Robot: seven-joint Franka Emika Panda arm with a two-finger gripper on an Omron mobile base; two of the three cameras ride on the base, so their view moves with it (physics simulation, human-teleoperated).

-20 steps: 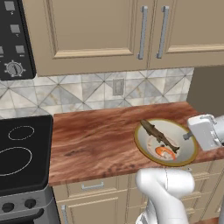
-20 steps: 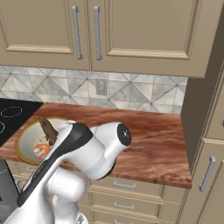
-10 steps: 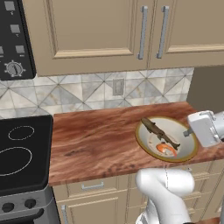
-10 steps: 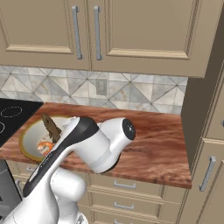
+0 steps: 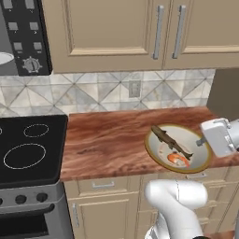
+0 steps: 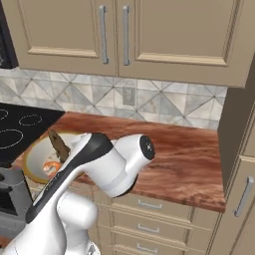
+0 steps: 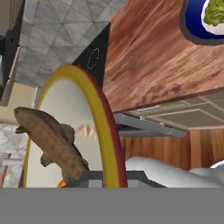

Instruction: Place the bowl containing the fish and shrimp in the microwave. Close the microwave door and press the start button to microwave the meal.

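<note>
The wide cream bowl [image 5: 198,156] with a golden rim hangs over the counter's front edge, with my gripper [image 5: 202,141] shut on its right rim. In it lie the dark brown fish [image 5: 170,142] and the orange shrimp [image 5: 178,159]. In the right base view the bowl [image 6: 35,157], the fish [image 6: 59,144] and the shrimp [image 6: 51,168] sit partly behind my arm. The hand view shows the bowl's rim [image 7: 94,109] edge-on between the gripper's [image 7: 111,178] fingertips, with the fish [image 7: 50,140] beside it. The microwave's black button panel [image 5: 23,35] is at the upper left; its door is mostly out of view.
A black-topped stove [image 5: 28,149] stands left of the wooden counter [image 5: 107,140]. A deep blue bowl [image 7: 203,24] with green food rests on the counter. Beige upper cabinets [image 5: 140,32] hang above, and a tall cabinet [image 6: 239,149] closes the counter's right end.
The whole scene has slid to the right in both base views, so the camera has moved left. The bowl stays in the gripper and keeps its place in the picture.
</note>
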